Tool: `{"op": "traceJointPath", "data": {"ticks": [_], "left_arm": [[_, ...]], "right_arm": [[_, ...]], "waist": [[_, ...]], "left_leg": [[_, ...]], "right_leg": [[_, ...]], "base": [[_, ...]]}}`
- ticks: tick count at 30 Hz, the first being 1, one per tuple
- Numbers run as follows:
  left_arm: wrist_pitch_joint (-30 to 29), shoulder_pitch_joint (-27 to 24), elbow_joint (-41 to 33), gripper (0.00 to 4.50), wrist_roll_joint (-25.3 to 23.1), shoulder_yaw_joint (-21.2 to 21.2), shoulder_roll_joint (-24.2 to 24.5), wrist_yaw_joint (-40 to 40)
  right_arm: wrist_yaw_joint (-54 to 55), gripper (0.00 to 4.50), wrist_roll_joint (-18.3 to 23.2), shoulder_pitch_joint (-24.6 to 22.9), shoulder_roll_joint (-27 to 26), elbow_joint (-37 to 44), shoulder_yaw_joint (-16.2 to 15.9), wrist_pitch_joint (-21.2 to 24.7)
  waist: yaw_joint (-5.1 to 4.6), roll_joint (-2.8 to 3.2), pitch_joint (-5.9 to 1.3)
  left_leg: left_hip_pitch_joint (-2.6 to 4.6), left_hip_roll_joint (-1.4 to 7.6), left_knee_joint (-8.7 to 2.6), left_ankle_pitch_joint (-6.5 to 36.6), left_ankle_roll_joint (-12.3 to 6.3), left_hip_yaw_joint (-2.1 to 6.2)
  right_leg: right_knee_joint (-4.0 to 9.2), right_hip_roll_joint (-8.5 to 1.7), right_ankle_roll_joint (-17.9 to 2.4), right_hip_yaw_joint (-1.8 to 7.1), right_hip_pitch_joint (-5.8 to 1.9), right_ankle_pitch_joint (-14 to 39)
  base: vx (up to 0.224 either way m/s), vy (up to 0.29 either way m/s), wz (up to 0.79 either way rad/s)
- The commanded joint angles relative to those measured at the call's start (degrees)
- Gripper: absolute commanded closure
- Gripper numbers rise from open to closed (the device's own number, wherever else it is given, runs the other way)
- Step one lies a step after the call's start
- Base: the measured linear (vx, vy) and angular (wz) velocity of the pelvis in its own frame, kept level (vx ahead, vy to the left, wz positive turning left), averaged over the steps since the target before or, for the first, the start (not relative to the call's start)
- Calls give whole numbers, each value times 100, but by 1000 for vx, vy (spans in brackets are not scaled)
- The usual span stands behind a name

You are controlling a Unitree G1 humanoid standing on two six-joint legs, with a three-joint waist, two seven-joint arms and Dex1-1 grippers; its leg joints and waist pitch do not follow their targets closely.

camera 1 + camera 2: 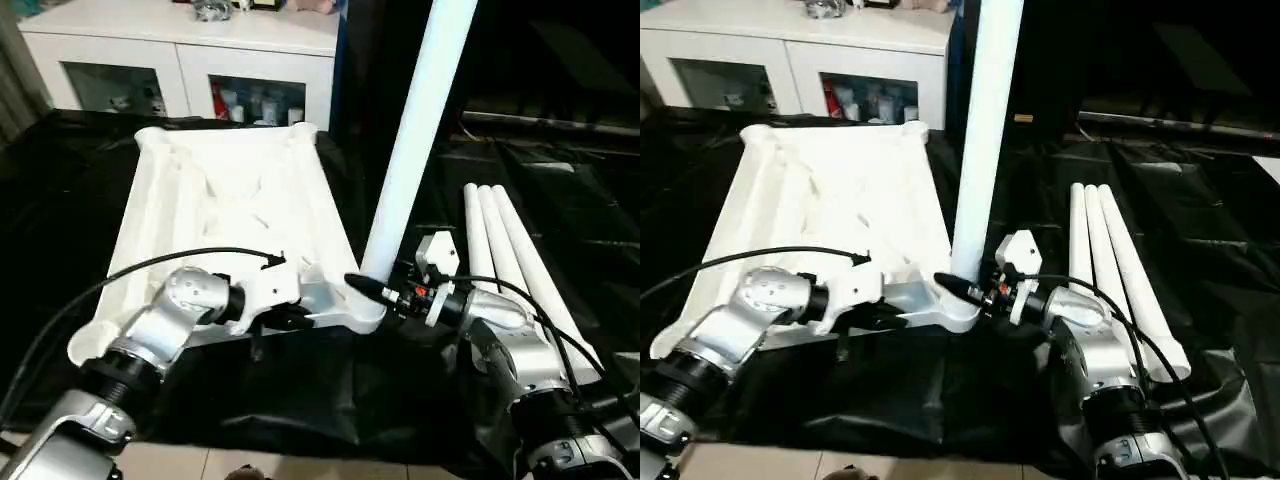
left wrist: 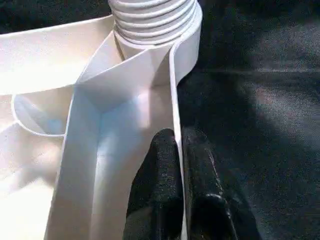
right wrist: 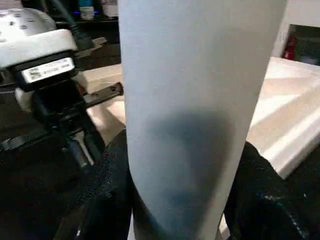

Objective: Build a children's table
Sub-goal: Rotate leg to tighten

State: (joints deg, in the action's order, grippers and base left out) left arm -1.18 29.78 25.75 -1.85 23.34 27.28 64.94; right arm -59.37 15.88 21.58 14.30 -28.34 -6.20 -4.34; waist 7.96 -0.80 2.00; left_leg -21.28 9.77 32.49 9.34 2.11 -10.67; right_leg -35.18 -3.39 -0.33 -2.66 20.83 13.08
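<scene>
The white tabletop [image 1: 230,200] lies underside up on the black cloth. One white leg [image 1: 410,150] stands upright, tilted slightly, in the near right corner socket [image 2: 152,20], where its ribbed end shows. My right gripper [image 1: 383,290] is shut on this leg just above the socket, a black finger [image 3: 107,190] on each side of the tube. My left gripper [image 2: 178,155] is shut on the tabletop's thin near rim, close to that same corner, one finger inside the wall and one outside. Three more legs [image 1: 510,260] lie side by side to the right.
The black cloth-covered work table [image 1: 60,180] carries everything. A white cabinet [image 1: 180,50] with glass doors stands behind it. Black cables arc over both forearms. The table's near edge and pale floor [image 1: 250,462] sit just below my arms.
</scene>
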Motion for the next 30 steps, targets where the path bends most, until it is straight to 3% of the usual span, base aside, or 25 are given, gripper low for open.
{"op": "traceJointPath", "data": {"ticks": [1, 4, 8, 11, 17, 21, 23, 28, 30], "left_arm": [[337, 126, -243, 450, 175, -123, 49, 235], [565, 145, -182, 450, 267, -189, 197, 483], [653, 116, -181, 450, 390, -240, 335, 768], [688, 116, -144, 450, 362, -242, 397, 797], [470, 168, 46, 450, 174, -268, 356, 368], [105, 178, 167, 450, 83, -354, 173, -188], [24, 171, 167, 450, 106, -389, 108, -290], [-284, 98, 71, 450, 164, -453, -134, -621], [-312, 72, 33, 450, 156, -444, -156, -653]], "right_arm": [[-140, 262, -399, -432, 130, -818, -424, 315], [-245, 262, -384, -462, 162, -944, -392, 134], [-362, 262, -446, -498, 201, -1041, -407, 14], [-375, 262, -461, -485, 175, -1069, -395, 1], [265, 262, -595, -257, 47, -1532, -231, -156], [1421, 262, -700, 34, -114, -2076, 43, -92], [1635, 262, -718, 85, -145, -2167, 85, -77], [2379, 262, -707, 264, -312, -2464, 238, -63], [2475, 262, -728, 294, -330, -2536, 212, -111]], "waist": [[-53, 82, -251], [-60, 85, -281], [-56, 91, -285], [-58, 96, -272], [-81, 100, -233], [-202, 97, -118], [-247, 97, -112], [-348, 135, -101], [-351, 150, -94]], "left_leg": [[145, 426, -467, 2058, 194, 209], [130, 424, -439, 1680, 87, 176], [143, 424, -422, 1613, 56, 151], [154, 429, -434, 1700, 64, 144], [184, 442, -476, 2089, 228, 160], [244, 428, -522, 2977, 457, 258], [252, 422, -536, 3212, 519, 317], [290, 408, -592, 3915, 610, 395], [341, 399, -579, 4095, 617, 401]], "right_leg": [[480, -568, -1066, 303, -46, 1096], [413, -539, -1192, 276, -88, 403], [385, -526, -1268, 269, -99, 167], [403, -530, -1279, 274, -97, 295], [465, -567, -1233, 295, -66, 1040], [630, -639, -886, 306, 10, 2962], [690, -662, -679, 285, 14, 3501], [740, -601, -625, 210, 57, 3348], [776, -608, -590, 194, 95, 3457]], "base": [[74, -2, -4], [36, -1, -2], [0, 0, 0], [0, 0, 0], [0, 0, 0], [-42, -1, -4], [-58, 13, -15], [-56, 32, -16], [-52, 30, -13]]}}
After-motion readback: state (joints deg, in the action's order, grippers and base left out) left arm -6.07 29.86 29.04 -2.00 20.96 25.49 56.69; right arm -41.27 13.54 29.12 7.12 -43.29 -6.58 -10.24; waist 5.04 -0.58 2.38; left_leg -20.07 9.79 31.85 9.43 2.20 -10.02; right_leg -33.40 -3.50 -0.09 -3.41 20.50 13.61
